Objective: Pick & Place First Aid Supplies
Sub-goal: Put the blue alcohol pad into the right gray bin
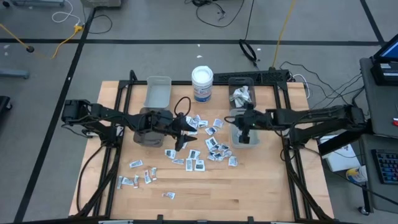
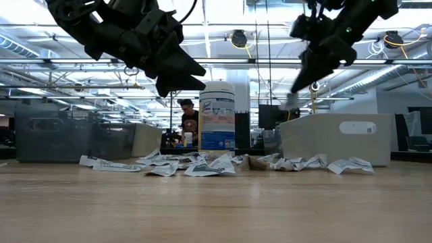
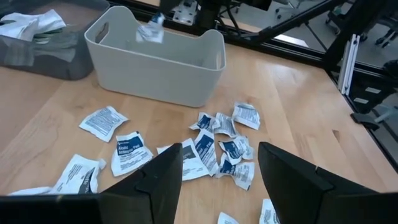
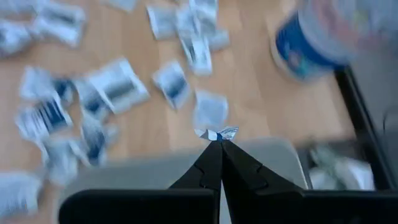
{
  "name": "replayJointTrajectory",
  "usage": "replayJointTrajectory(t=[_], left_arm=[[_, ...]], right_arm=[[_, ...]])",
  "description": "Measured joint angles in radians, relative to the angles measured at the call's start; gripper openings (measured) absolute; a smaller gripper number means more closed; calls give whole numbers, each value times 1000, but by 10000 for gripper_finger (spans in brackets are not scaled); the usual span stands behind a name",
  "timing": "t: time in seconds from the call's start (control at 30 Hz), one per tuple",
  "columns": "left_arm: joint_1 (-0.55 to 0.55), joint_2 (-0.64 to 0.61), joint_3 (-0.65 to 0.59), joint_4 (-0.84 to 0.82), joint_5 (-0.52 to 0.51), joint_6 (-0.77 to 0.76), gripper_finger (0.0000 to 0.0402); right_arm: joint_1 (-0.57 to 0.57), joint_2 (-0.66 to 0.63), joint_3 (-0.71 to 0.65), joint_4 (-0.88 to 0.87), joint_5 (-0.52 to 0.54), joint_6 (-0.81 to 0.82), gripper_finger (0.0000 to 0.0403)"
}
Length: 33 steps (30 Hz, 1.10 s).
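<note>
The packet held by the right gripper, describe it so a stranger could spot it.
Find the pale bin on the table's right side. Above it hangs the right gripper, shut on one small packet. It alone is off the wood, pinched at the tips.

Bright overhead ceiling lights, low view backlit; right wrist view motion-blurred.

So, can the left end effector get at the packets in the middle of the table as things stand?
Probably yes. The left end effector is open and hangs above the loose packets with nothing between them. The right end effector is off to the side, shut on a small packet over the grey bin.
</note>
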Motion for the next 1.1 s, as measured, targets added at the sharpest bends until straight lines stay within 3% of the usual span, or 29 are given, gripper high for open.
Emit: replayJointTrajectory(t=[0.3,0.57,0.67,0.87,0.97,1.1], left_arm=[[-8,0,0,-22,6,-7,214],[-7,-1,0,-63,6,-90,214],[4,-19,-2,-125,28,-108,214],[51,-125,-18,-149,181,-1,214],[56,-207,-66,-129,189,109,214],[61,-323,-166,-3,191,134,214]], right_arm=[[-116,0,57,-271,-176,31,0],[-149,4,57,-310,-222,51,7],[-149,4,57,-303,-250,56,34],[-149,4,57,-302,-260,41,124],[-148,4,57,-294,-260,33,159],[-148,4,57,-291,-260,37,187]])
